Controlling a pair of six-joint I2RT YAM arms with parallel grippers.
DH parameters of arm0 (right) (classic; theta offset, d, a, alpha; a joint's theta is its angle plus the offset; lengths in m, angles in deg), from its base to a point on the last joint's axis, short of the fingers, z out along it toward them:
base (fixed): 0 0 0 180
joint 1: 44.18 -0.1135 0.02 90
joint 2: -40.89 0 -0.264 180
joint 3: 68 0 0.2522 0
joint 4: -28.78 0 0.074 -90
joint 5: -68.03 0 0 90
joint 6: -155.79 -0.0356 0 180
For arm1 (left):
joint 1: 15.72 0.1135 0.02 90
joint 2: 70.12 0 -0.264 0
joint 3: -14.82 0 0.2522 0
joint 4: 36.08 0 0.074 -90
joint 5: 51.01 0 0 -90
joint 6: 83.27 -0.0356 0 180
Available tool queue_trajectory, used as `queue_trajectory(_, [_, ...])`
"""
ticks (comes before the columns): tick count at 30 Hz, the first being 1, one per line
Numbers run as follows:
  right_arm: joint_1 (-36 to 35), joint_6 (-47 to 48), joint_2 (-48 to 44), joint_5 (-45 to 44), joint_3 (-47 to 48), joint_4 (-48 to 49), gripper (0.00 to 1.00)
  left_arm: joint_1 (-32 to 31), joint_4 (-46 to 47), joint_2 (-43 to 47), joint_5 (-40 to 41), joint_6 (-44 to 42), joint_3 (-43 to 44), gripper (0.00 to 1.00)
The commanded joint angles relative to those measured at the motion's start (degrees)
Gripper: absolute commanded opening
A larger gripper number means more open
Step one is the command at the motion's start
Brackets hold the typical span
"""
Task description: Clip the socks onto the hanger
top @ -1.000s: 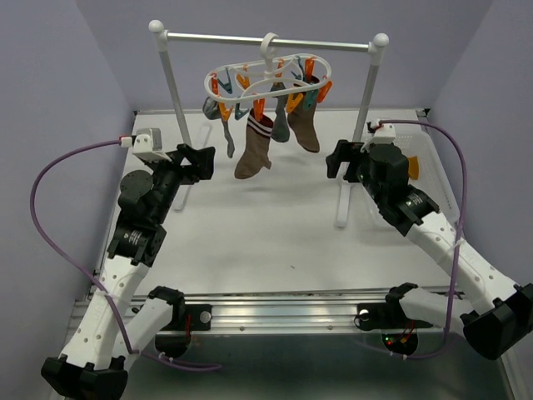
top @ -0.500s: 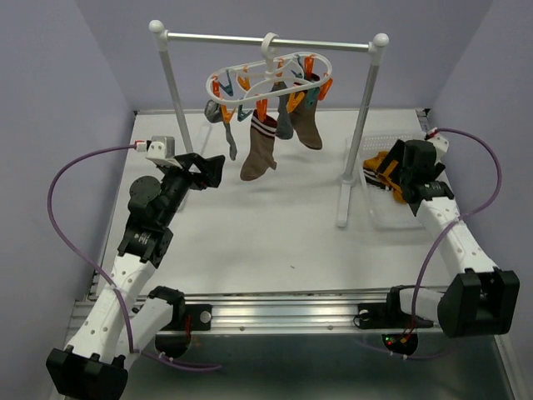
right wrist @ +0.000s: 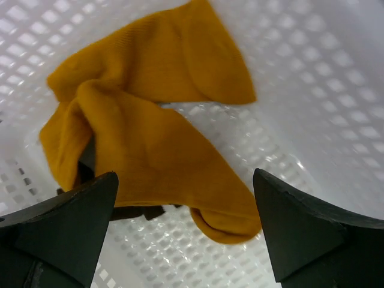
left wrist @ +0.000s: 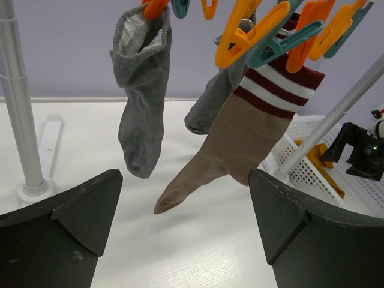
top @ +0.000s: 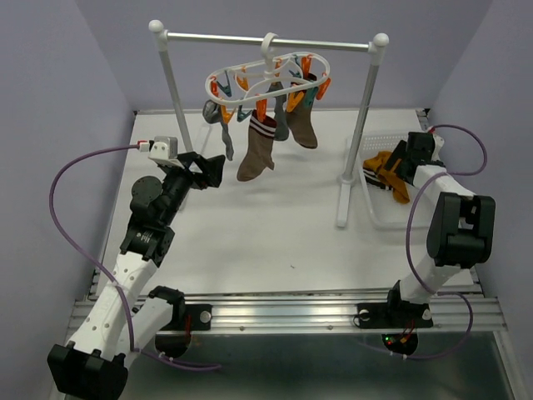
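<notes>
So the step in hand looked like the pick. The right claw [right wrist: 185, 180] hung over the white basket [right wrist: 312, 90] at the far right of the bench [top: 250, 233], fingers spread wide, nothing in them. The mustard sock [right wrist: 150, 150] lay crumpled right underneath.

To do it well, I'd say it should come straight down and pinch one layer near an end, not the folded lump in the middle. Something dark peeked out from under the sock, so a deep bite could drag that up too. A grab at the cuff would probably leave a clean edge to feed into a clip later.

The hanger [top: 268, 73] hung by its hook from the rack [top: 271, 38] at the far middle. A striped sock [left wrist: 240, 138], a grey sock [left wrist: 141, 108] and others were already clipped on.

Pose-wise, the right arm was folded up tall on the right, wrist tipped down into the basket. The left arm stretched out toward the far left, left claw [left wrist: 185, 174] held level and spread wide, empty. It was pointed at the hanging socks from just near of them, touching none, below the clips.
</notes>
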Motion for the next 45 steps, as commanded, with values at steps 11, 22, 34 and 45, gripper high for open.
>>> queue_trajectory(11, [-0.32,13.93,5.13,13.69,2.85,10.84,0.93,-0.14,3.53,-0.99,1.68,-2.68,-0.26,0.99])
queue_trajectory(22, [-0.32,12.96,6.90,13.07,3.64,10.67,0.27,-0.23,3.35,-0.64,2.12,-1.97,0.01,0.99])
queue_trajectory(34, [-0.32,14.19,-8.13,10.78,3.20,6.45,0.08,-0.23,4.58,-0.91,-0.16,-1.45,-0.78,0.99])
queue_trajectory(45, [-0.32,12.26,-16.22,15.27,5.22,2.67,0.01,-0.23,3.79,1.11,-1.22,-0.92,-1.66,0.99])
